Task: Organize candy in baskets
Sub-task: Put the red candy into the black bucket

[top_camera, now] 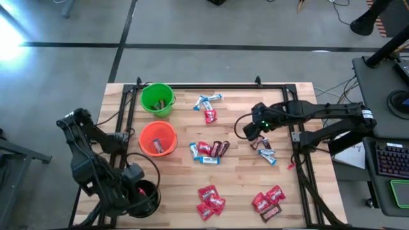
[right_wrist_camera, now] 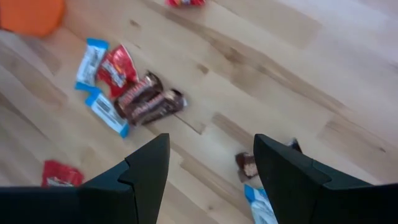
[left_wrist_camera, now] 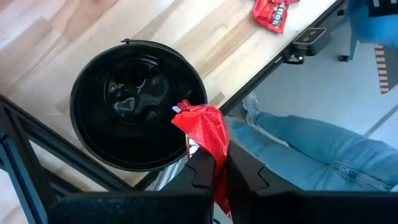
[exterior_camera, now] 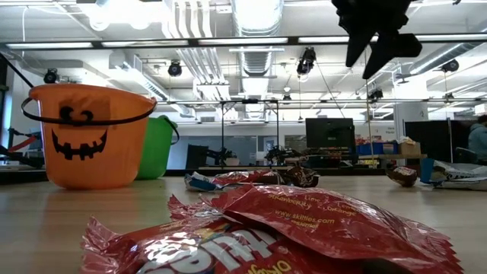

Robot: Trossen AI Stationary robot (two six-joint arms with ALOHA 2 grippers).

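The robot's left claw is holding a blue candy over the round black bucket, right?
Not quite. The candy pinched in the left claw has a glossy red wrapper, not blue, as the left wrist view shows. It does hang over the rim of the round black plastic bucket.

Three baskets (top_camera: 157, 101) stand left of the candy (top_camera: 209, 149) scattered across the table (top_camera: 236, 191)

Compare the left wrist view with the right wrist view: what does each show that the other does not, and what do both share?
Only the left wrist view: the black basket, the left gripper shut on a red candy, and a person's jeans beyond the table's edge. Only the right wrist view: the open right gripper, brown candies, blue-and-white candies. Both: the wooden table and loose red candy.
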